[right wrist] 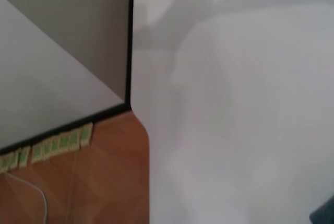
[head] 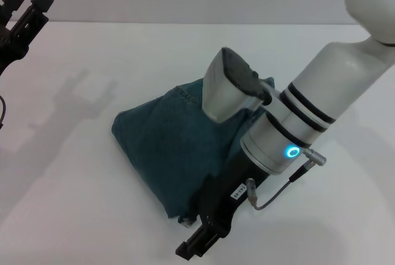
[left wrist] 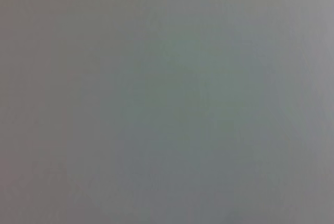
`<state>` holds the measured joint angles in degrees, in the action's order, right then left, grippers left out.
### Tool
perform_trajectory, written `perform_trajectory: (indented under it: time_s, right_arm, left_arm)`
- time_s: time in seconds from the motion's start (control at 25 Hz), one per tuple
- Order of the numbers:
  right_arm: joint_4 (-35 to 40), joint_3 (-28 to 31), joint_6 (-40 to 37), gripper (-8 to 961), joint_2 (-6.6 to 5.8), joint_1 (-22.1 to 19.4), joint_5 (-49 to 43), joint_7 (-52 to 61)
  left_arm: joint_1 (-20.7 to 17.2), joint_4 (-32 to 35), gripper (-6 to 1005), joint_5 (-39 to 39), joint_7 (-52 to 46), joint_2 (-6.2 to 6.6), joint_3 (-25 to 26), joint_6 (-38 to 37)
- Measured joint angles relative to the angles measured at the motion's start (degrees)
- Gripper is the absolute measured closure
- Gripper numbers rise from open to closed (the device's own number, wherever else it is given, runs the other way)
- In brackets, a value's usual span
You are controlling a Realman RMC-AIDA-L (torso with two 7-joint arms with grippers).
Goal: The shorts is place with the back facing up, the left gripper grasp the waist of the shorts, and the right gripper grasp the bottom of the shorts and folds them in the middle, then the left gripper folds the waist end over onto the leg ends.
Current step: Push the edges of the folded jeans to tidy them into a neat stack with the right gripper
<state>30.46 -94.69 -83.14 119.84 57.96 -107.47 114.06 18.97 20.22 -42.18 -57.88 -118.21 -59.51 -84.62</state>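
Note:
The shorts (head: 166, 147) lie folded into a compact blue denim bundle in the middle of the white table (head: 92, 203). In this fold I cannot tell the waist from the bottom or leg ends. My right gripper (head: 197, 245), on the silver arm with the glowing ring (head: 291, 152), reaches over the bundle and sits low at its near corner, pointing down at the table. Its arm hides the shorts' right part. The left wrist view is plain grey. My left gripper (head: 26, 0) hangs open and empty at the far left, well away from the shorts.
The right wrist view shows the table's corner (right wrist: 136, 110), a brown floor (right wrist: 99, 182) with a white cable (right wrist: 36, 195), and a dark blue sliver (right wrist: 324, 214) at the picture's edge. A gripper shadow (head: 86, 95) falls on the table left of the shorts.

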Motion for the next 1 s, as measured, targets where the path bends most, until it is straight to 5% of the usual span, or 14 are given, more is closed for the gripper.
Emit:
perform_trajectory:
  time_s: [1.0]
  right_arm:
    - [1.8, -4.8, 12.2, 323, -0.05, -0.1, 1.2, 1.6]
  left_arm:
    - [-0.1, -0.2, 150, 0.0, -0.1, -0.08, -0.1, 0.1]
